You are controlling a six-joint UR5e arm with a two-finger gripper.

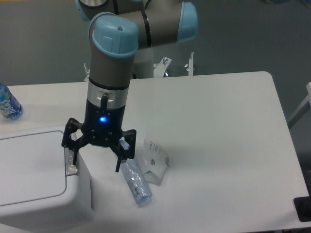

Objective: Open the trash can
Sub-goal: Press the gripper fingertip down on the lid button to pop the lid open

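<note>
While the lid is lying flat and shut, these lines are running from biggest thing to smallest.

Table point(218, 121): it is carrying everything in view, its white top spreading wide to the right.

Trash can point(34, 179): it is sitting at the table's near-left corner, partly cut off by the frame edge; it is showing a boxy white body with rounded corners, a flat rectangular lid panel, and a grey push-button strip point(71, 162) running along its right rim.

Arm point(114, 53): it is reaching down from the top of the view, wrist pointing at the table, a blue light glowing on the wrist body.

Gripper point(95, 160): its jaws are standing wide apart and holding nothing; the left-hand finger in view is hanging over the button strip, the other is hanging past the can's right wall, above the table.

Step in hand: the gripper is lining up on the button strip; contact cannot be told from this view.

Next move, as a judgement: one fingertip is needing to press straight down on the strip, firmly enough to trip the latch, then lift clear so the lid has room to swing.

Plastic bottle point(136, 184): it is lying on its side just right of the can, beside a clear wrapper point(155, 162).

Second bottle point(8, 104): it is standing at the far left edge, well apart.
</note>
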